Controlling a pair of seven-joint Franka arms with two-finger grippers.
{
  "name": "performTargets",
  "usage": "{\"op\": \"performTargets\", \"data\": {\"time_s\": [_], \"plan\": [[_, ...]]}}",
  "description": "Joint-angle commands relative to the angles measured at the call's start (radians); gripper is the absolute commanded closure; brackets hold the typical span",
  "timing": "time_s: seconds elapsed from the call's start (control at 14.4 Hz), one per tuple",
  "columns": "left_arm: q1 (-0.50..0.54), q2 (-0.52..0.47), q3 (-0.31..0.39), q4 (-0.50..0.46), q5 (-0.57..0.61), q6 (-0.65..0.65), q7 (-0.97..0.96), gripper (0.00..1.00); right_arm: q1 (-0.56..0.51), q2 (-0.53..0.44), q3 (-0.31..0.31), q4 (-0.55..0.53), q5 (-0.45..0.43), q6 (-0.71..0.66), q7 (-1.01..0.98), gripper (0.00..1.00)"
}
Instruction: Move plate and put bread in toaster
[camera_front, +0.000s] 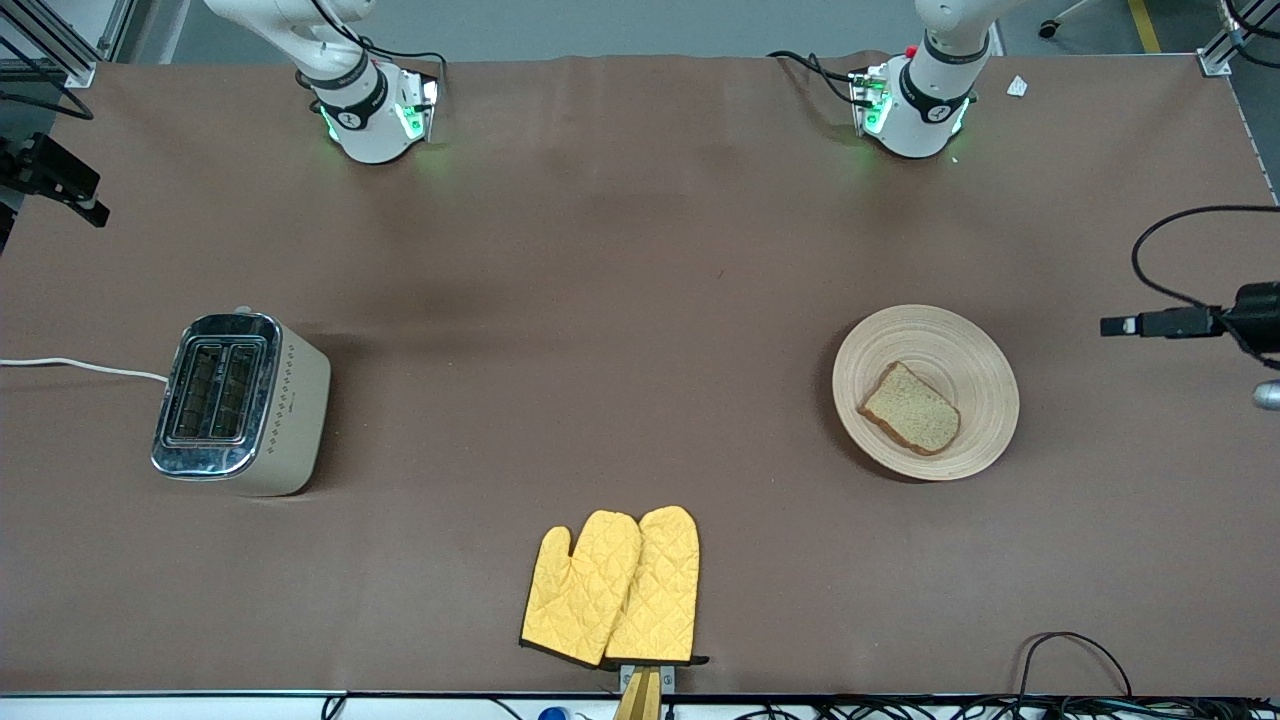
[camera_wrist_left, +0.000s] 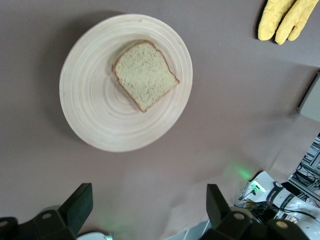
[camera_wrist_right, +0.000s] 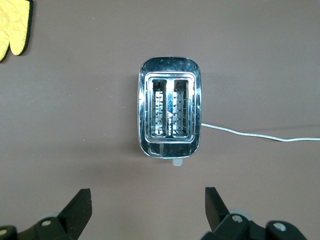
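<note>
Table (camera_front: 640, 300): brown matte covering, wide, with grey floor along the arms' edge and metal framing at the corners; both arm bases stand on it, lit green. Toaster (camera_front: 240, 403): cream sides, chrome top, upright at the right arm's end of the table, slots empty, its long axis and both slots running toward and away from the front camera, white cord (camera_front: 80, 366) trailing off the table's end. Plate (camera_front: 926, 391): pale wood, ringed, well apart from the toaster at the left arm's end, flat on the table. Oven mitts (camera_front: 612, 588): yellow quilted pair, overlapping, nearer the front camera than the toaster, about midway along the table. Bread (camera_front: 910, 408): one slice lying flat on the plate, its crusted rounded end toward the toaster's end of the table. Left gripper (camera_wrist_left: 146, 206): shown in the front and left wrist views, over the plate, fingers spread, holding nothing. Right gripper (camera_wrist_right: 148, 205): shown in the front and right wrist views, over the toaster, fingers spread, holding nothing; the wrist view alone shows the wire racks inside the slots.
</note>
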Motion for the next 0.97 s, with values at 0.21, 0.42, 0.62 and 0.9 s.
{"op": "performTargets", "data": {"time_s": [0.21, 0.42, 0.62, 0.9], "plan": [[0.022, 0.162, 0.000, -0.061, 0.017, 0.184, 0.167, 0.00, -0.031, -0.009, 0.005, -0.016, 0.029, 0.017, -0.012, 0.00], [0.056, 0.239, 0.000, -0.063, 0.017, 0.215, 0.249, 0.00, -0.031, -0.009, 0.007, -0.016, 0.029, 0.012, -0.012, 0.00], [0.076, 0.302, 0.000, -0.066, 0.009, 0.269, 0.348, 0.00, -0.034, -0.009, 0.007, -0.016, 0.029, 0.006, -0.012, 0.00], [0.076, 0.320, -0.003, -0.127, -0.032, 0.328, 0.368, 0.00, -0.036, -0.009, 0.007, -0.016, 0.029, 0.009, -0.012, 0.00]]}}
